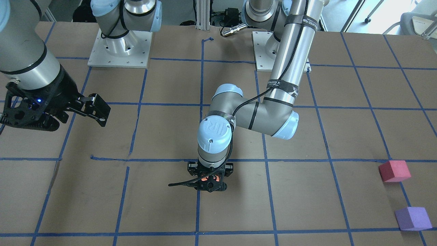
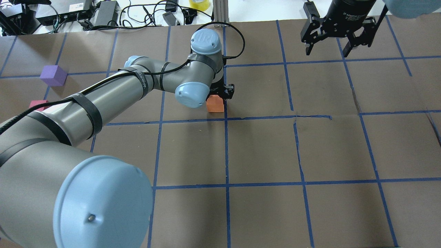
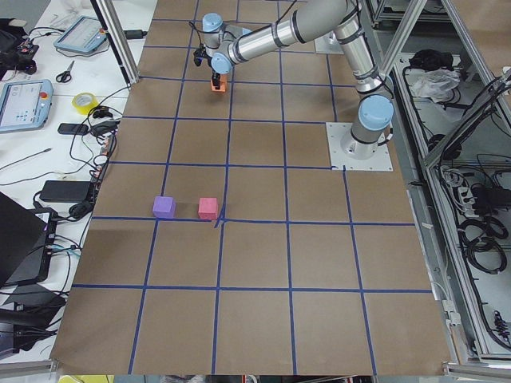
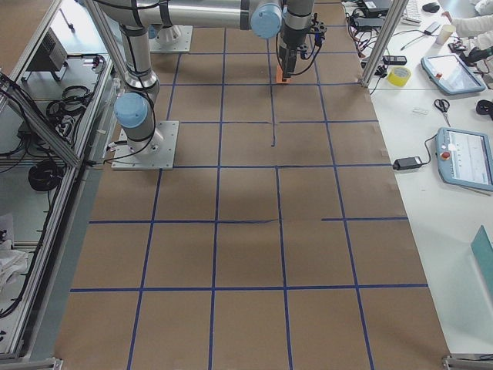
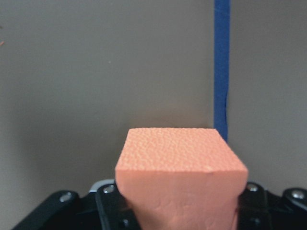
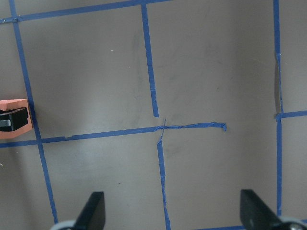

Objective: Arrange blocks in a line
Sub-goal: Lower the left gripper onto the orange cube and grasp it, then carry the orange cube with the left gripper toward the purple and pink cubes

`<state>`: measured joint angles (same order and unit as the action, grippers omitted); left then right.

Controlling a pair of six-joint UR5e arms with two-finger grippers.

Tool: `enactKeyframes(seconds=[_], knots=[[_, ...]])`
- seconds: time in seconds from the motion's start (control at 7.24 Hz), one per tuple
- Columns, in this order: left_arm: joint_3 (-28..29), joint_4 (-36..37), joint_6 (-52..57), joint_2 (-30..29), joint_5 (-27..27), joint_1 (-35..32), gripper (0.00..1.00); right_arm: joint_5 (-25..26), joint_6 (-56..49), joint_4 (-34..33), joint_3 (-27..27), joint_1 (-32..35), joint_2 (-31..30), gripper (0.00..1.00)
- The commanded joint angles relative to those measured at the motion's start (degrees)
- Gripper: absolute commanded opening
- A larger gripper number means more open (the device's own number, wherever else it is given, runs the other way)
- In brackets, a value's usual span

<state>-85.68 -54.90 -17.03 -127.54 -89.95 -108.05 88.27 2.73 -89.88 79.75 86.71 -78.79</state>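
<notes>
Orange block point(image 2: 215, 104) sits between the fingers of the left gripper point(image 1: 209, 181), and we see the jaws closed narrow on two of its opposite sides. In the left wrist view the foam fills the gap between the black fingers point(image 5: 109, 201), with a blue tape line point(image 5: 221, 72) running just beside it. From overhead, the block lies about midway across the table point(image 2: 262, 151), on the half farther from the robot, just left of one tape line and just above a crossing. We cannot tell whether its underside touches the brown paper or hangs just above it.

The red-pink block point(image 1: 394, 171) and the purple block point(image 1: 413, 218) lie far off on the robot's left, well apart from the orange one. They are near each other but not touching, and both sit flat on the paper. In the exterior left view they sit side by side along a tape line, the red-pink one at a crossing and the purple one nearer the table's edge.

The right gripper point(image 2: 327, 51) hangs above the table on the robot's right. Its jaws are spread wide, and in its wrist view we see only paper and tape between the two fingertips point(image 6: 94, 208).
</notes>
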Motion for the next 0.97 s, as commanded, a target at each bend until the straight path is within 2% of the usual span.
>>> enactKeyframes(seconds=[0.0, 0.28, 0.41, 0.55, 0.69, 0.83], knots=[[0.16, -0.38, -1.25, 2.72, -0.32, 0.91, 0.09, -0.20, 0.00, 0.67, -0.04, 0.04, -1.44, 1.00], [0.17, -9.13, -1.77, 8.68, -1.88, 9.48, 0.08, -0.63, -1.32, 0.85, 0.32, -0.05, -2.07, 1.00], [0.25, -13.00, -0.90, 11.24, -1.81, 14.14, 0.00, -0.55, -1.41, 0.24, 0.14, -0.14, -2.16, 1.00], [1.04, -20.61, 1.19, 12.83, -1.81, 19.84, 0.00, -0.47, -1.32, 0.23, 0.23, 0.12, -2.33, 1.00], [2.00, -22.77, 9.92, 13.45, -2.25, 24.69, 0.00, -0.81, -1.32, 0.15, 0.23, -0.05, -2.51, 1.00], [2.36, -22.79, 13.40, 13.63, -5.21, 29.69, 0.00, -1.34, -1.32, 0.23, 0.14, 0.21, -2.68, 1.00]])
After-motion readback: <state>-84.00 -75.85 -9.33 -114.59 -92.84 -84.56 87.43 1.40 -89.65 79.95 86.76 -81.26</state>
